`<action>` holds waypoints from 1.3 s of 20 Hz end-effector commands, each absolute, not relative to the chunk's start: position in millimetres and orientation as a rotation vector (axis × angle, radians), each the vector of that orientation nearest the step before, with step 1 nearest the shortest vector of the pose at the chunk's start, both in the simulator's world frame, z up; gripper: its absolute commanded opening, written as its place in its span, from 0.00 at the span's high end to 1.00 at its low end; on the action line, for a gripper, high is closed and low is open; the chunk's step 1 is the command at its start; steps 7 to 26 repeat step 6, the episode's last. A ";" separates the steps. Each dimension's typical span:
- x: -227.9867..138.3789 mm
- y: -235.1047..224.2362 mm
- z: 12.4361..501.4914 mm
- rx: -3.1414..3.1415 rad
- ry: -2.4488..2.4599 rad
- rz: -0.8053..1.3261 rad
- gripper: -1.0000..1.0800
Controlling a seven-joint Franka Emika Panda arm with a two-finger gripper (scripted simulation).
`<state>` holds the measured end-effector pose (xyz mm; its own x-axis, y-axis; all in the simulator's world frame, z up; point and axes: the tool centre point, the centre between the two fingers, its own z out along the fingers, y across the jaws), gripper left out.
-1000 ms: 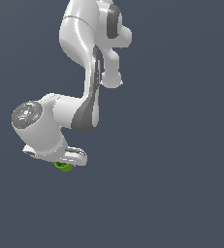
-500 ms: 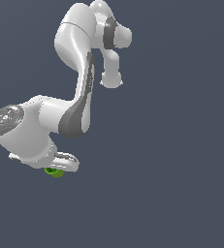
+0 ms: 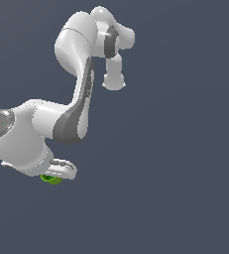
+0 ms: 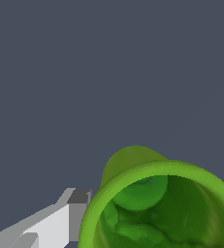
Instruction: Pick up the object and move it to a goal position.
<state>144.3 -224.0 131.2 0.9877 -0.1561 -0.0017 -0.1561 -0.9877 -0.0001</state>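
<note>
Where the white arm [image 3: 76, 114] bends low toward the exterior view's left, the gripper [image 3: 56, 174] sits at its end with the small green cup [image 3: 50, 179] showing just beneath it, touching its underside. From the wrist view the cup [image 4: 157, 203] fills the near corner, its hollow mouth facing the camera, and one white finger [image 4: 60, 220] with a dark pad lies right against its rim. Only that finger shows, so whether the gripper is pinching the cup cannot be told.

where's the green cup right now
In the exterior view the green cup sits low on the exterior view's left, tucked under the white gripper. The wrist view shows its hollow top beside one finger.
</note>
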 end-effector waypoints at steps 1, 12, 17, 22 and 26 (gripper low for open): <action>146.1 -225.3 132.9 -3.132 0.246 0.000 1.00; 147.1 -226.0 133.3 -3.132 0.246 0.000 1.00; 147.1 -226.0 133.3 -3.132 0.246 0.000 1.00; 147.1 -226.0 133.3 -3.132 0.246 0.000 1.00; 147.1 -226.0 133.3 -3.132 0.246 0.000 1.00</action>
